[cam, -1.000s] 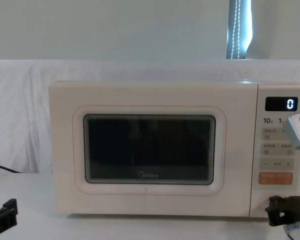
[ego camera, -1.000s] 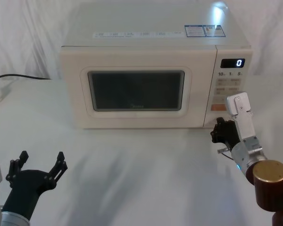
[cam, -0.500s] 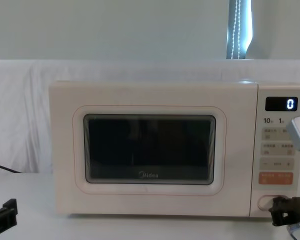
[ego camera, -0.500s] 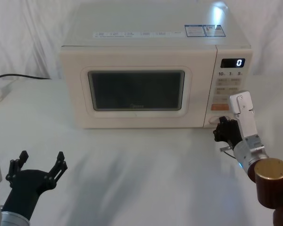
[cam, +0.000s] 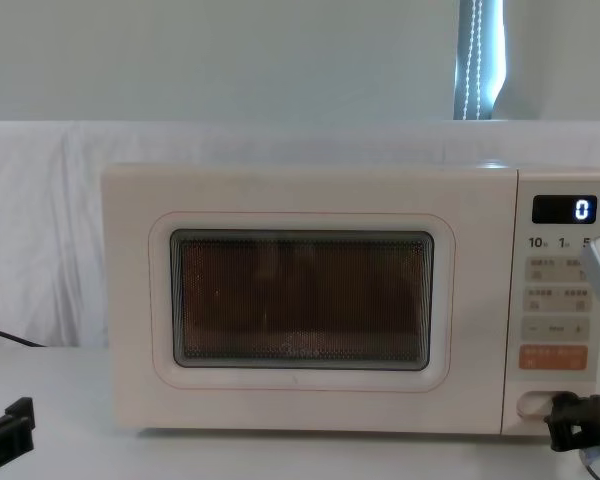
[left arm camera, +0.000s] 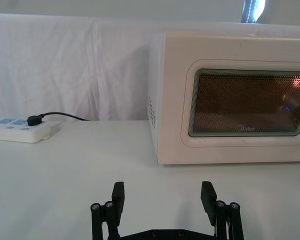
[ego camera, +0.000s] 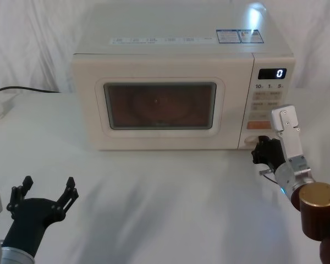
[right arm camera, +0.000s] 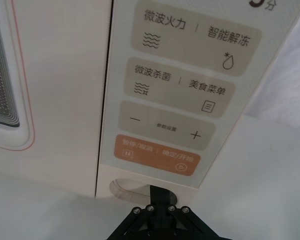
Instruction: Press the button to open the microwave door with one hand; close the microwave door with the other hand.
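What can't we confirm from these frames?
- Button: right wrist view, the right gripper covers its right end; actual contact unclear.
- Microwave door: chest view, head-on, so any unlatched gap is unreadable.
- Left gripper: left wrist view, base cut off by the frame edge.

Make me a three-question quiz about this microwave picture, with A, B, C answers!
1. Where is the right gripper?
A. On top of the microwave
B. At the button at the bottom of the control panel
C. By the power strip

2. What number does the display show?
A. 0
B. 5
C. 8

3. How do the left gripper's fingers stand?
A. Shut on a cup
B. Shut on nothing
C. Open, apart from the microwave

Answers:
1. B: it sits against the wide cream button under the orange key.
2. A: a lit 0 glows.
3. C: a wide gap shows between its fingers above the table.
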You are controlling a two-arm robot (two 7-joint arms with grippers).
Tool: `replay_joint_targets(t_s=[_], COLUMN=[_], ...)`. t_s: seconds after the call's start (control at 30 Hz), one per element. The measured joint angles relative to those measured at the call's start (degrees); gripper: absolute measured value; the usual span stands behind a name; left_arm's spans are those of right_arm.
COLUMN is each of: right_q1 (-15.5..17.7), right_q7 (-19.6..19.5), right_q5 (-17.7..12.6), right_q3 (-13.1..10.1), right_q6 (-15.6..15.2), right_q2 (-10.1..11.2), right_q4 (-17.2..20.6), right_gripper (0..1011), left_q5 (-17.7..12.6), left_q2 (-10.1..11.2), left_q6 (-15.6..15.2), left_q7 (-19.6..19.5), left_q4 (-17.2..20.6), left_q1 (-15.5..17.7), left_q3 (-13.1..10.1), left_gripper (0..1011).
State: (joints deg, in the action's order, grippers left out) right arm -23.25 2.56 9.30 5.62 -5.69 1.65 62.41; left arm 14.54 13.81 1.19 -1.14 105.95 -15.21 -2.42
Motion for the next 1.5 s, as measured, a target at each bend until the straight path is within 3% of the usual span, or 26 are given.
replay_joint_targets(t_s=[1.17, 1.5], right_q1=[-3.39, -2.75], right_q7=[0.04, 0.96], right_q5=[-0.63, -1.26], right_q3=[0.37, 0.5], right_q6=[1.76, 1.78], right_q2=[-0.26, 0.11], right_q4=[-5.22, -4.03], right_gripper=[0, 0], left_q5=[0.0, 0.0], left_q2=[0.0, 0.0], left_q6=[0.0, 0.0], left_q7=[0.0, 0.0], left_q4=[0.0, 0.0], left_q1=[0.0, 0.0], left_q3=[0.0, 0.0], left_gripper=[1001, 1001])
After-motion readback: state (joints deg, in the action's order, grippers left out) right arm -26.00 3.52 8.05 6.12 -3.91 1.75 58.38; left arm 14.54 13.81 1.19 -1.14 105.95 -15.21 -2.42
